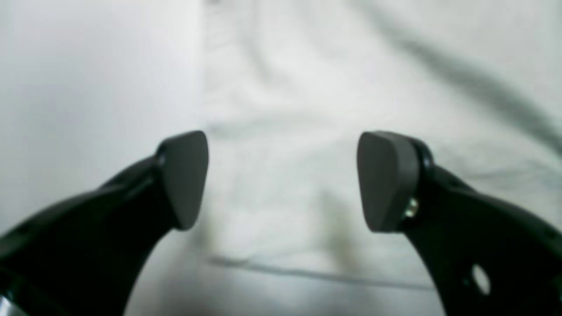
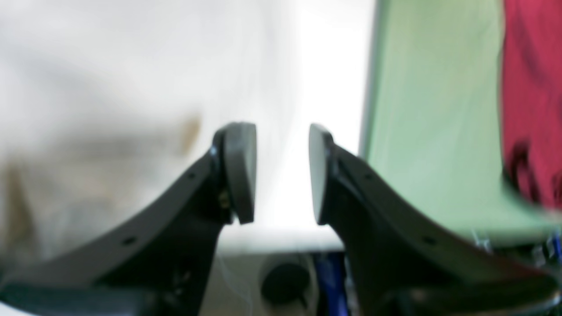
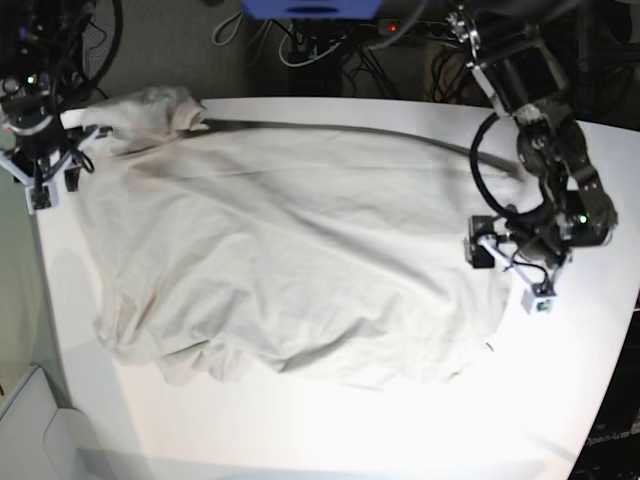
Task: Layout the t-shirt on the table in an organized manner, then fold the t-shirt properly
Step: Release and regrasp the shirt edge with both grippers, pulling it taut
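The white table [image 3: 330, 425] fills the base view. The light beige t-shirt [image 3: 290, 260] lies spread and wrinkled across its middle, one sleeve bunched toward ten o'clock. At three o'clock, by the shirt's edge, the left gripper [image 1: 281, 180] hangs with its jaws wide apart, nothing between them. At ten o'clock, at the table's corner, the right gripper [image 2: 281, 173] shows a narrower gap, also empty.

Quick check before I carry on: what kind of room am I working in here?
Probably a robotics lab or workshop, not a home. A t-shirt lies spread on a bare white table, loose cables tangle on the floor behind it, and a blue box sits at the back edge.
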